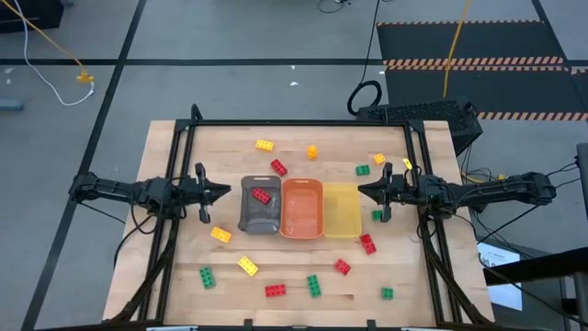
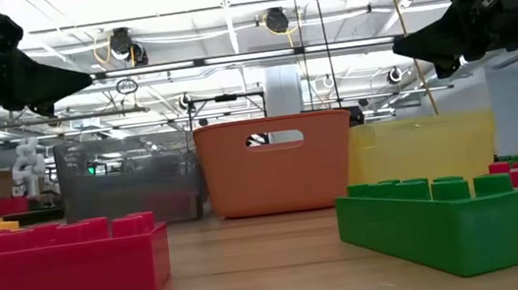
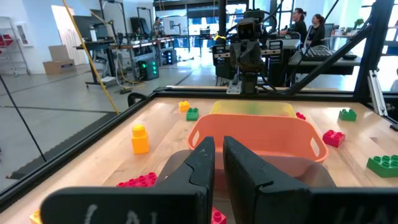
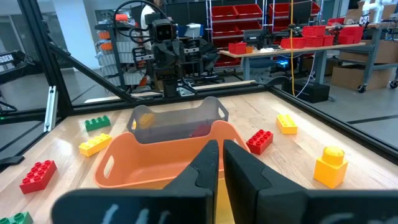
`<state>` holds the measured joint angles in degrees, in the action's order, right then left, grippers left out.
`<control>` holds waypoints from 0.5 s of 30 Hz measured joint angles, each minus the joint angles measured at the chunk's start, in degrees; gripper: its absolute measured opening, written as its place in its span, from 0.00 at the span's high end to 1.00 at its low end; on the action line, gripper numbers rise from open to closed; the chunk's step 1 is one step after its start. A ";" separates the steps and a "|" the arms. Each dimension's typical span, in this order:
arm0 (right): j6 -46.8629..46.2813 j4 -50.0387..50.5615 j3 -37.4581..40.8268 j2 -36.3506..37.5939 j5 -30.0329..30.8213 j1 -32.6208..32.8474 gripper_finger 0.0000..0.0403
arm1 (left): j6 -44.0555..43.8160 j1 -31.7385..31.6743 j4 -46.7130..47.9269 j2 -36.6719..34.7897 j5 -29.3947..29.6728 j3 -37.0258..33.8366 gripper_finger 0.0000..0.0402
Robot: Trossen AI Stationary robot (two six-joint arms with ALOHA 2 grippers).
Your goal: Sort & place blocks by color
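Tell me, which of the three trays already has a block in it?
The grey tray, nearest the left arm: a red block lies inside it. The orange tray and yellow tray beside it look empty.

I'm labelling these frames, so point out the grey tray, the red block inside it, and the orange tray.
grey tray (image 1: 248, 221): high view, bare floor.
red block (image 1: 262, 195): high view, studded top.
orange tray (image 1: 301, 211): high view, bare floor.

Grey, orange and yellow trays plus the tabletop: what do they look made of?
Grey tray: looks like translucent smoky plastic; a red brick shows through its wall. Orange tray: opaque, smooth plastic, with a moulded handle slot in the low view. Yellow tray: translucent plastic, tinted. Tabletop: light wood planks, grain and seams visible, probably sealed.
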<state>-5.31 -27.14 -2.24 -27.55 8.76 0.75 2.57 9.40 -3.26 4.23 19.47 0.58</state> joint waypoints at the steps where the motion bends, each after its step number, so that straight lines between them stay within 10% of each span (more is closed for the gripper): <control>1: 0.00 -0.01 -0.01 -0.02 0.00 -0.01 0.96 | 0.00 -0.01 0.01 -0.01 -0.01 0.02 0.91; 15: -0.01 -1.62 0.00 -0.02 -0.01 -0.01 0.96 | 0.00 0.00 0.01 -0.02 -0.01 0.00 0.91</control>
<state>-5.32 -28.75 -2.24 -27.57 8.75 0.74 2.57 9.40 -3.25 4.21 19.47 0.58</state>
